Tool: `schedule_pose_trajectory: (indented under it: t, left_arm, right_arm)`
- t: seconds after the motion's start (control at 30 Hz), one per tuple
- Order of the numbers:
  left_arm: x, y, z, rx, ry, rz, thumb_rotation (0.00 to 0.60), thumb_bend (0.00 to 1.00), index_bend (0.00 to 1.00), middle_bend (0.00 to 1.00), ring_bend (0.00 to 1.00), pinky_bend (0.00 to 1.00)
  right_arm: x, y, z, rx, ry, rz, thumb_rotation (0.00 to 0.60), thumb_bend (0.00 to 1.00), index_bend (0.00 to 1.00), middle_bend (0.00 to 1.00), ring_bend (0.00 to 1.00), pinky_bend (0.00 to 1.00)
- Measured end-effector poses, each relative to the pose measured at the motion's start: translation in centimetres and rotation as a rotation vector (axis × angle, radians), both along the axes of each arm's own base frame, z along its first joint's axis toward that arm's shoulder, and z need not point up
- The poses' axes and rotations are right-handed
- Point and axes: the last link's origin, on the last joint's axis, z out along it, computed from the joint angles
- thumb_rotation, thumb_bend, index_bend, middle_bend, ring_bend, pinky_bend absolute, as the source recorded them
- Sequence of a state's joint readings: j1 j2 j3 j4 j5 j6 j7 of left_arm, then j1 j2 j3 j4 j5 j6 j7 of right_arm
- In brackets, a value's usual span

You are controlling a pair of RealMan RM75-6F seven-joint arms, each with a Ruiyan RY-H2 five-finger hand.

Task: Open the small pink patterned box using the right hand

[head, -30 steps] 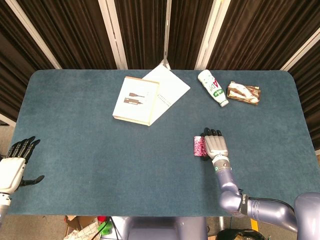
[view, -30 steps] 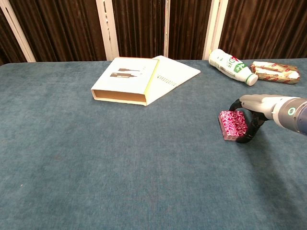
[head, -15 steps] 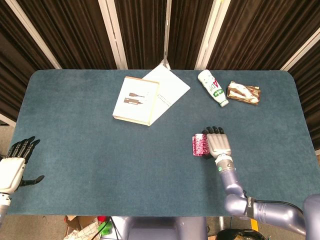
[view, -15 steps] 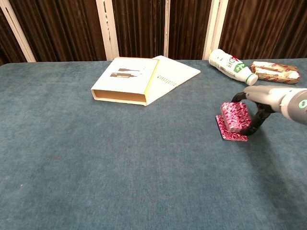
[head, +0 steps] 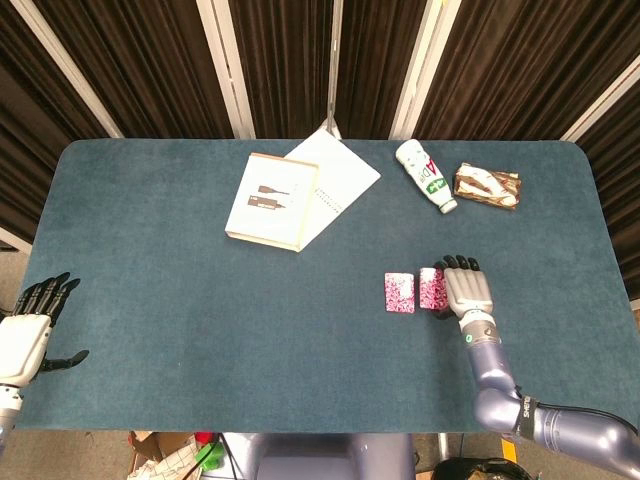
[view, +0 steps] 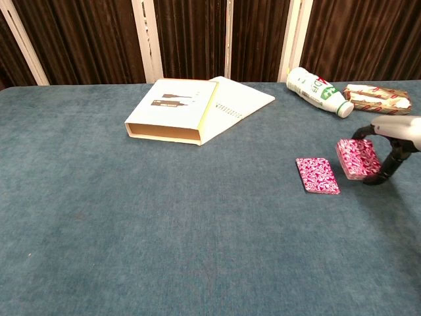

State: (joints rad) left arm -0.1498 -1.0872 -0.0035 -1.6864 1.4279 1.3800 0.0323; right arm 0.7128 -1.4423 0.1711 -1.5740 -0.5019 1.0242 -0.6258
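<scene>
**Two pink pieces apart — the box looks opened**

Head view: two pink patterned pieces are side by side, one on the blue table (head: pixel 150 250) and one held above it. One part (head: pixel 400 293) rests flat and alone, near the table's middle-right; the other part (head: pixel 431 289) sits just right of it, held against the fingers of the right hand (head: pixel 466 293). Which piece is lid and which is base I cannot tell. At the near left edge, the left hand (head: pixel 30 335) hangs off the table with fingers spread, holding nothing. By my reading the separating step is done; what remains is to set the held piece down beside its mate and release gently, so it does not tip.

Chest view: this angle shows what the top-down one hides — the held part (view: pixel 356 158) is tilted up on edge, gripped between dark fingers (view: pixel 388 168), while the flat part (view: pixel 318 175) lies on the cloth, clearly apart from it. The left hand does not appear here.
</scene>
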Motion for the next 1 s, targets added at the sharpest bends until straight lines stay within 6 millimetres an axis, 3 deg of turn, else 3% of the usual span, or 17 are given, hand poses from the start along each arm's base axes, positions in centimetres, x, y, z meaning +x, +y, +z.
schedule_pose_trajectory:
  t: [0.17, 0.33, 0.63, 1.0]
  left_arm:
    - [0.0, 0.0, 0.0, -0.003, -0.005, 0.004, 0.600, 0.07, 0.00, 0.00, 0.00, 0.00]
    - [0.0, 0.0, 0.0, -0.007, -0.011, 0.009, 0.600, 0.07, 0.00, 0.00, 0.00, 0.00]
    - [-0.2, 0.1, 0.2, -0.007, -0.009, 0.009, 0.600, 0.07, 0.00, 0.00, 0.00, 0.00]
    - [-0.2, 0.1, 0.2, -0.016, -0.010, 0.012, 0.600, 0.07, 0.00, 0.00, 0.00, 0.00]
  right_arm:
    - [-0.9, 0.2, -0.4, 0.013, 0.007, -0.015, 0.600, 0.47, 0.53, 0.13, 0.00, 0.00]
    - [-0.8, 0.1, -0.8, 0.019, 0.015, -0.001, 0.600, 0.47, 0.34, 0.08, 0.00, 0.00]
    - [-0.7, 0.3, -1.1, 0.044, 0.039, -0.006, 0.600, 0.47, 0.16, 0.01, 0.00, 0.00]
    - [-0.5, 0.2, -1.1, 0.056, 0.039, -0.013, 0.600, 0.47, 0.08, 0.00, 0.00, 0.00]
